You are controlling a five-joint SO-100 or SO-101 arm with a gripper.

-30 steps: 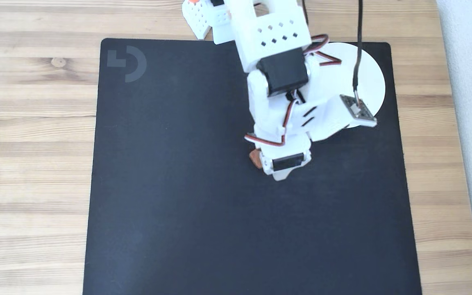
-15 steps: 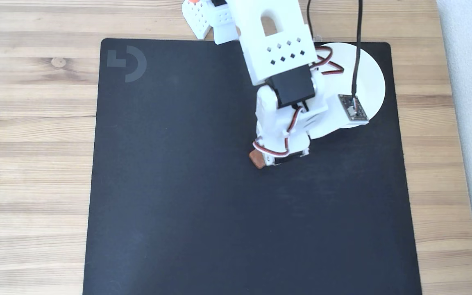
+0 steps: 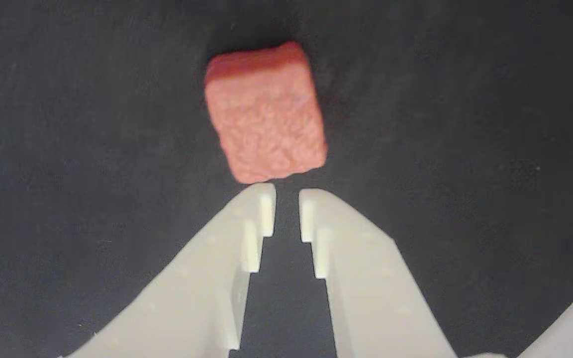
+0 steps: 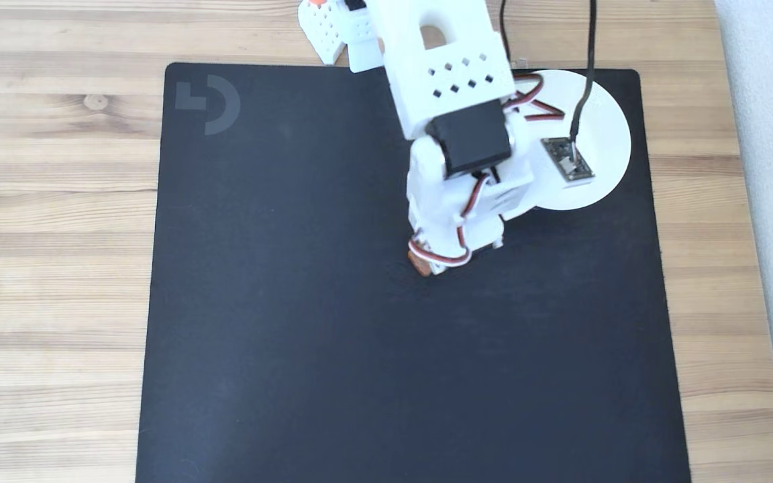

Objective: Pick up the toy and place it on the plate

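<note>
Toy lies clear beyond nearly closed claw tips.

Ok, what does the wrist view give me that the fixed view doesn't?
Wrist view alone: the hand with its fingertips a narrow gap apart, nothing between them, just short of the toy, whose whole rough top is clear.

Fixed view alone: the wider layout, with the plate at the mat's far right corner, partly behind the arm, and the wooden table around the mat.

Both: the toy, lying on the black mat, not on the plate.
</note>
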